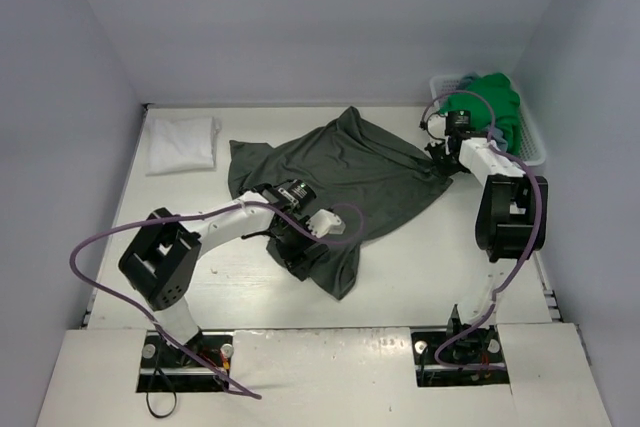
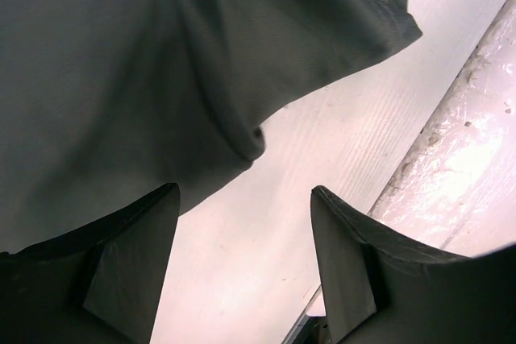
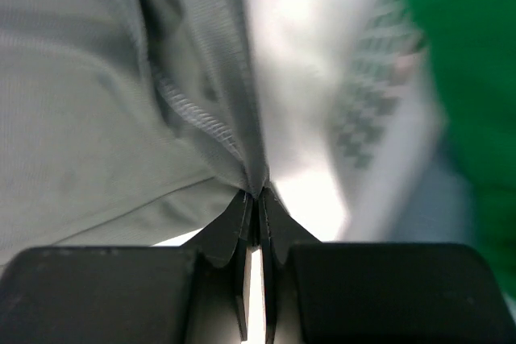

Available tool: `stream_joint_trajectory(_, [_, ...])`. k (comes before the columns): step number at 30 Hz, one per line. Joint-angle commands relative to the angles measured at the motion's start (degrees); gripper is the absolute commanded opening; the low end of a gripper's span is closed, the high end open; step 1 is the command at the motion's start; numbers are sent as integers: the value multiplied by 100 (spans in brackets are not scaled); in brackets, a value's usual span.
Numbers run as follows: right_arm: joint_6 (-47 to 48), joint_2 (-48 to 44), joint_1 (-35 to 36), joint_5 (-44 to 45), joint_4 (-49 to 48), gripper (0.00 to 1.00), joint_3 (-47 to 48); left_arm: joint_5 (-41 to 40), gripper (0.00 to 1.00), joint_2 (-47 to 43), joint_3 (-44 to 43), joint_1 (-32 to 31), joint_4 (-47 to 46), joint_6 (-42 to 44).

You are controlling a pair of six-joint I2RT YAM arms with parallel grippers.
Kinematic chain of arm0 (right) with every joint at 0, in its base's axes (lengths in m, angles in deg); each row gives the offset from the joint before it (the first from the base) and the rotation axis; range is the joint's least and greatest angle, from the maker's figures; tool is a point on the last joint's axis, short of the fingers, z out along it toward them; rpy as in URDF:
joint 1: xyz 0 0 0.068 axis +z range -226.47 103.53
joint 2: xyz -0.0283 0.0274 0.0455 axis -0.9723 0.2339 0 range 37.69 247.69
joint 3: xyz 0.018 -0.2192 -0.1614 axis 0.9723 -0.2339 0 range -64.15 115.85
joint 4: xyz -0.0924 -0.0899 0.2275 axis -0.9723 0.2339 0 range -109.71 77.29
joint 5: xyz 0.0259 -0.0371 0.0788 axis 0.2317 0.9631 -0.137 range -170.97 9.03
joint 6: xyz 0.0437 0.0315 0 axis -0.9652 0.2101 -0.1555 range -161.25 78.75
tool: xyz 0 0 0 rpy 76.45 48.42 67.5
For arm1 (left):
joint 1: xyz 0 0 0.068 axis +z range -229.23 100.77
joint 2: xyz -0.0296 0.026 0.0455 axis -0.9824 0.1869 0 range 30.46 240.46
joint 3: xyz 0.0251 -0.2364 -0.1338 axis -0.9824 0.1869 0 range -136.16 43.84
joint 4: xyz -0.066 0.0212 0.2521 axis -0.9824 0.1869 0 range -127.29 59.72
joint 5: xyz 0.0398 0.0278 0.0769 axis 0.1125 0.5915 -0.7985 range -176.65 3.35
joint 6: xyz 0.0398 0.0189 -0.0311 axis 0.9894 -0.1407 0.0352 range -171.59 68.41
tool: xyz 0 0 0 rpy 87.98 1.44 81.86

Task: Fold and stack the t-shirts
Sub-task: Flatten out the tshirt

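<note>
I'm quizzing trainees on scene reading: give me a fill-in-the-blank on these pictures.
1. The right end effector is ____ on the dark grey t-shirt, gripping its edge.
2. The left end effector stands ____ at that shirt's near edge.
3. The folded t-shirt at the far left is ____.
Missing words: shut; open; white.

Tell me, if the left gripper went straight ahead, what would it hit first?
The left gripper would most likely meet the bare table, right beside the dark shirt's edge; depth is unclear.

The jaws pinch a fold of grey shirt [image 3: 121,118], with green cloth [image 3: 476,78] blurred at the right.
</note>
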Motion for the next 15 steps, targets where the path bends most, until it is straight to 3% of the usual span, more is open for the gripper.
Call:
stream_joint_trajectory(1, [84, -62, 22, -251, 113, 0, -106, 92, 60, -9, -247, -260, -80, 149])
stream_joint_trajectory(11, [40, 26, 57, -348, 95, 0, -255, -119, 60, -114, -677, -911, -791, 220])
stream_joint_trajectory(15, [58, -9, 75, -357, 104, 0, -256, -566, 61, 43, -880, -1174, -1046, 9])
